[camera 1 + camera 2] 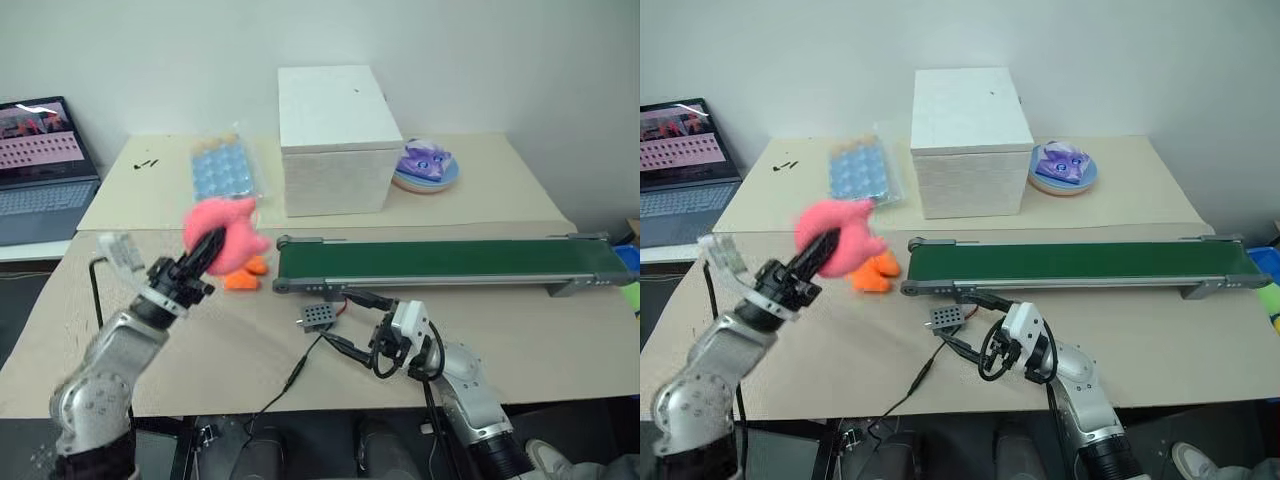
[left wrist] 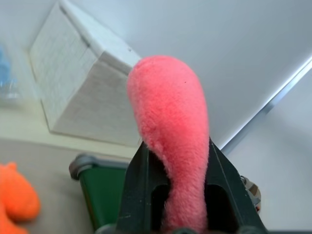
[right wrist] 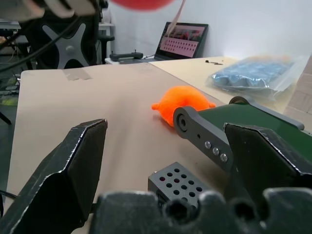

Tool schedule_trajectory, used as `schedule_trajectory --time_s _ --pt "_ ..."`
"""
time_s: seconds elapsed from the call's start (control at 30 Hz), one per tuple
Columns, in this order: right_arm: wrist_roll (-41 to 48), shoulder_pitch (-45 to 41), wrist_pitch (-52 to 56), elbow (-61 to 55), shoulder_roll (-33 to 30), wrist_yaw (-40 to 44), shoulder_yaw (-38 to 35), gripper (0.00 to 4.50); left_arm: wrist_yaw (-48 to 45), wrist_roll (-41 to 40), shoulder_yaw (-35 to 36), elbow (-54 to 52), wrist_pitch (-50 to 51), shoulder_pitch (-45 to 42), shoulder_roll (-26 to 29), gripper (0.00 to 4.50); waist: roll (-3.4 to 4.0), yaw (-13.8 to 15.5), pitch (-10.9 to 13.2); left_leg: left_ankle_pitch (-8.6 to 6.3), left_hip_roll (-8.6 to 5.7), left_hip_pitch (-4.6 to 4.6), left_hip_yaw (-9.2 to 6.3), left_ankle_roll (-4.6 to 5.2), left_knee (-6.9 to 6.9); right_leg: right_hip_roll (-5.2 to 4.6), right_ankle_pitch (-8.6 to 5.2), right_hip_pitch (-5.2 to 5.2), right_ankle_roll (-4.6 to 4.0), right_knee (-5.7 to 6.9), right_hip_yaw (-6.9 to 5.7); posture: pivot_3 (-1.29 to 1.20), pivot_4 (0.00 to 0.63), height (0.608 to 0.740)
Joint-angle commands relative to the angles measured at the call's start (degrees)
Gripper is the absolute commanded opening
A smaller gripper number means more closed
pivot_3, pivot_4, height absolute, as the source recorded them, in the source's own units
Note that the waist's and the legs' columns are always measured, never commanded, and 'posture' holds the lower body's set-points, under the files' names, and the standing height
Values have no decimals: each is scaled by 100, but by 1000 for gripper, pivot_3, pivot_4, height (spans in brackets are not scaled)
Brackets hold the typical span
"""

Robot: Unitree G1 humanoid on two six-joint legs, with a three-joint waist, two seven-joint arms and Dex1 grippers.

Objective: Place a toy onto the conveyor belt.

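Here the worktop (image 1: 560,330) carries the conveyor belt (image 1: 440,262) across its middle, reaching toward the right edge, with a white box (image 1: 335,140) behind it. My left pincer (image 1: 205,250) is clenched on the toy (image 1: 228,232), lifted off the worktop just beyond the belt's left end, above an orange plush toy (image 1: 245,277). My right pincer (image 1: 362,322) hangs released near the front edge. The toy looks light and soft; it squashes between my fingers (image 2: 141,195), so a hold across its body should serve.

White box (image 1: 335,140), laptop (image 1: 42,165), orange plush (image 1: 246,274)
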Motion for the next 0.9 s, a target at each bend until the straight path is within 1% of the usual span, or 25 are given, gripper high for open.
schedule_trajectory --time_s 0.03,0.07,0.1,0.13,0.17,0.2,0.27,0.33,0.43,0.57,0.77,0.9 --pt "28 -115 -104 -51 49 -3 -50 4500 467 3882 -1905 193 -1670 -519 1051 387 -1 14 0 0 -1 0 -1 0 0 0 0 0 0 -1 0 0 150 740" --pt "24 -131 -105 -31 57 -7 -45 4500 615 5046 -2480 410 -2297 -606 1360 387 2 8 -1 0 -2 1 -1 -1 0 2 1 2 -2 -1 0 0 150 740" --pt "13 -141 -110 -18 64 -12 -36 4500 865 5860 -2856 658 -2760 -705 1520 387 8 3 -3 0 -3 4 3 -1 -4 3 4 2 -6 -8 7 0 150 740" --pt "8 -142 -108 -15 72 -17 -30 4500 1103 6400 -3079 909 -3253 -800 1529 387 10 -6 -4 0 -5 5 9 -1 -10 2 6 4 -10 -12 13 0 150 740" --pt "-2 -141 -111 -8 83 -25 -22 4500 1388 7419 -3591 1285 -3909 -935 1748 387 9 -10 -3 0 -4 4 12 -1 -10 2 7 2 -12 -18 17 0 150 740" --pt "-7 -139 -113 -4 90 -32 -19 4500 1621 8193 -3949 1589 -4442 -1035 1895 387 6 -8 -2 0 -3 -1 12 0 -11 2 13 -3 -22 -20 17 0 150 740" --pt "-16 -143 -110 2 108 -47 -22 4500 1969 9138 -4359 2053 -5162 -1192 2053 387 7 -13 -2 -1 -2 -23 12 0 -16 2 20 -39 -35 -13 19 0 150 740" --pt "-22 -145 -91 -19 130 -82 -44 4500 2222 9751 -4723 2729 -5683 -1422 2079 387 8 1 -1 0 -1 -46 10 0 -17 2 22 -67 -38 -2 17 0 150 740" --pt "-39 -147 -74 -33 152 -120 -58 4500 2456 10187 -4931 3485 -6188 -1679 1996 387 8 -1 -1 0 -1 -51 9 1 -15 2 23 -68 -39 0 11 0 150 740" --pt "-57 -133 -67 -41 170 -191 -85 4500 2630 10647 -5102 4220 -6517 -2089 1821 387 8 9 -1 -1 -1 -51 8 2 -13 2 21 -66 -35 2 9 0 150 740" --pt "-47 -97 -43 -105 166 -263 -98 4500 2737 10907 -5167 4748 -6846 -2345 1616 387 8 -3 -1 -2 -3 -54 8 3 -10 -1 21 -64 -33 2 7 0 150 740" --pt "-43 -80 -47 -118 156 -293 -106 4500 2642 10743 -5094 4867 -7065 -2325 1519 1715 8 -11 -1 -3 -2 -52 8 5 -10 -1 21 -66 -34 8 7 0 150 740"
